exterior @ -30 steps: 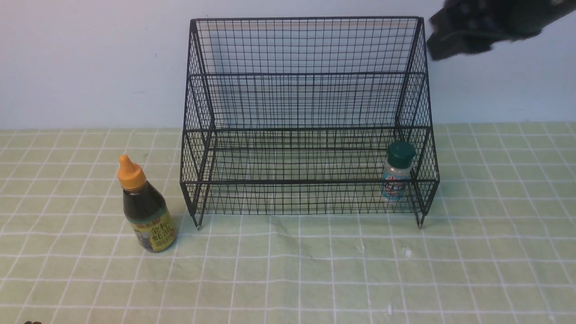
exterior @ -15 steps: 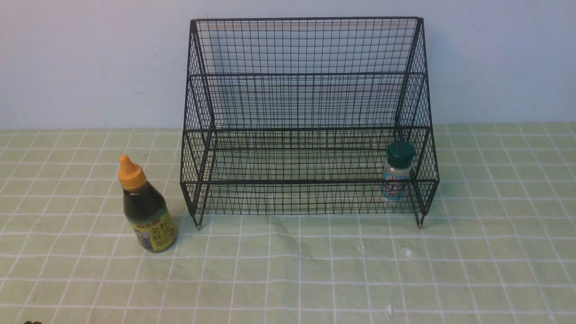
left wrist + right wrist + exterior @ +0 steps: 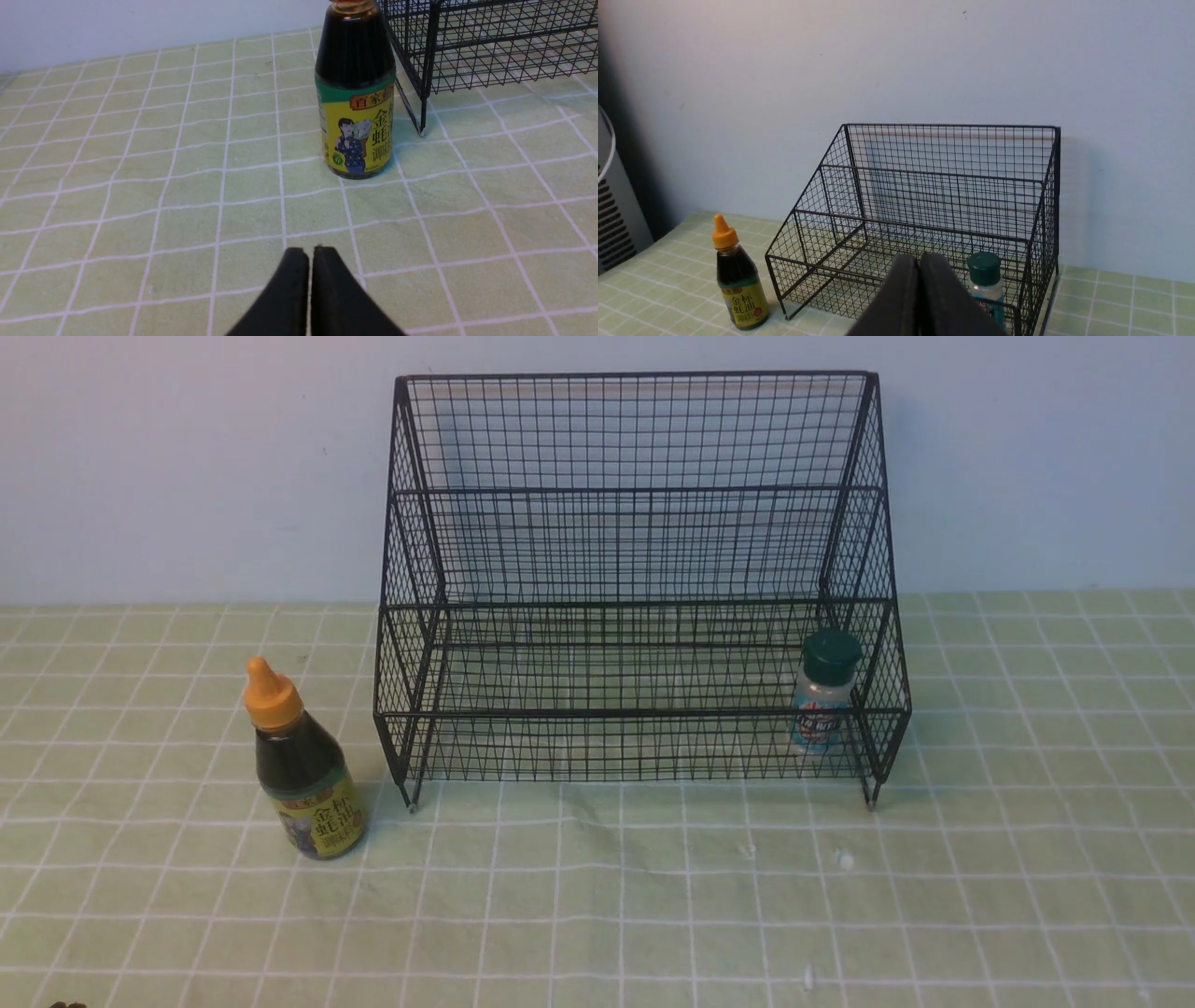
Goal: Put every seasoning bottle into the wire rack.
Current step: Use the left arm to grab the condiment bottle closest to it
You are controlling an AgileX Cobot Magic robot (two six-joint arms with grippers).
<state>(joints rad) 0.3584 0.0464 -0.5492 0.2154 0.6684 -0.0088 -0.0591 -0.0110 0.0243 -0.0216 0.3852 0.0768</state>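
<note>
left gripper: tips pressed together, empty | sauce bottle: upright ahead of tips, just beside rack | shaker: seated in rack beyond right gripper, also closed | handling: probably rigid, slick, top-heavy; to be gripped at labelled body

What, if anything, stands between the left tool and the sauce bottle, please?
Nothing visible does. Only bare checked cloth lies between the shut left tool and the sauce bottle, which stands upright outside the rack, near its left front foot.
</note>
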